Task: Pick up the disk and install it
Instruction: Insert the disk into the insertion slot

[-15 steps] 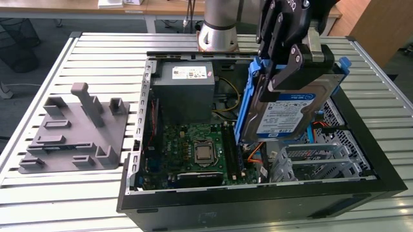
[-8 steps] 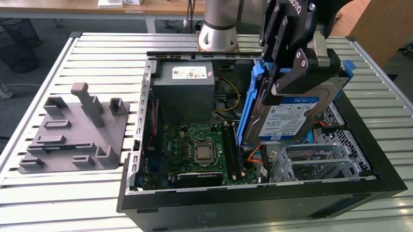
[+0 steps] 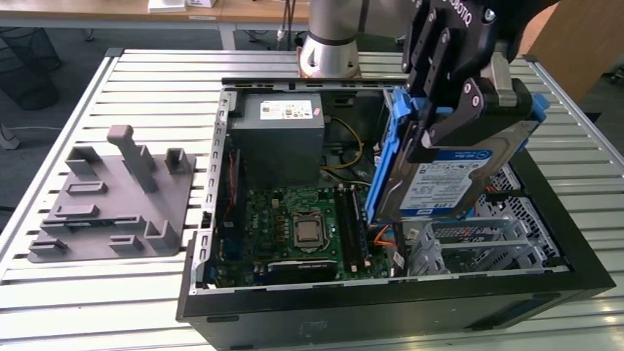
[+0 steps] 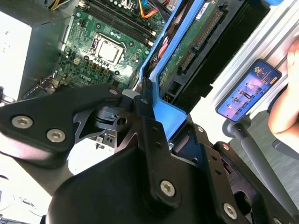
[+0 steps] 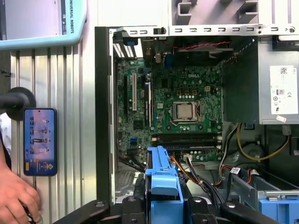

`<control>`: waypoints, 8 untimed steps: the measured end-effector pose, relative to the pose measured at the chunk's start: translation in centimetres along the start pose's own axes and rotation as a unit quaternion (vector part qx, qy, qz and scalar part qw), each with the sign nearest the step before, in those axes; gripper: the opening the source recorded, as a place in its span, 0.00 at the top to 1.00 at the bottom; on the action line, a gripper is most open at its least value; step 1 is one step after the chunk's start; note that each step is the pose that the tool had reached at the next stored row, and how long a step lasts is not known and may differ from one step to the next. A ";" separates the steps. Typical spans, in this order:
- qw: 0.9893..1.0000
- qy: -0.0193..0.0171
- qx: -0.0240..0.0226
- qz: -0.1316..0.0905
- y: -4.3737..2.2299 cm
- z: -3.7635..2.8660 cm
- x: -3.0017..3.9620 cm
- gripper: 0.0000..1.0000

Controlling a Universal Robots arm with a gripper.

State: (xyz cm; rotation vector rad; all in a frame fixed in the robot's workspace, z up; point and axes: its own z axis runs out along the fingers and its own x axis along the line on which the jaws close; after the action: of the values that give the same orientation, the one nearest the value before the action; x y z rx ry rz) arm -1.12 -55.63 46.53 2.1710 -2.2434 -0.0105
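Disk [image 3: 443, 183] with blue rails hangs tilted in the upper part of the exterior view's right, my gripper [image 3: 473, 121] closed tight on it, above the open computer case [image 3: 370, 311]

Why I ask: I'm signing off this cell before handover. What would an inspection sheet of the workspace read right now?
Surface: slatted metal table carrying an open computer case.
Job's things: disk with blue side rails, lifted and tilted above the drive cage; not seated.
Clutter: grey plastic fixture on the table at the exterior view's left.
Grippers: gripper shut on the disk.
Cables: yellow wires beside the power supply; orange cables by the green circuit board.
Surroundings: a person's hand next to a blue handheld device, outside the case.
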 end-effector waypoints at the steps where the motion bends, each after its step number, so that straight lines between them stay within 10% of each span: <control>1: 1.000 0.000 0.000 0.000 -0.13 0.00 0.01 0.63; 8: 1.000 0.001 0.000 0.000 -0.31 0.02 0.03 0.63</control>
State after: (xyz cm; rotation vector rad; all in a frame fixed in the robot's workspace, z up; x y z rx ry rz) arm -0.82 -55.66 46.51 2.1703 -2.2430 -0.0093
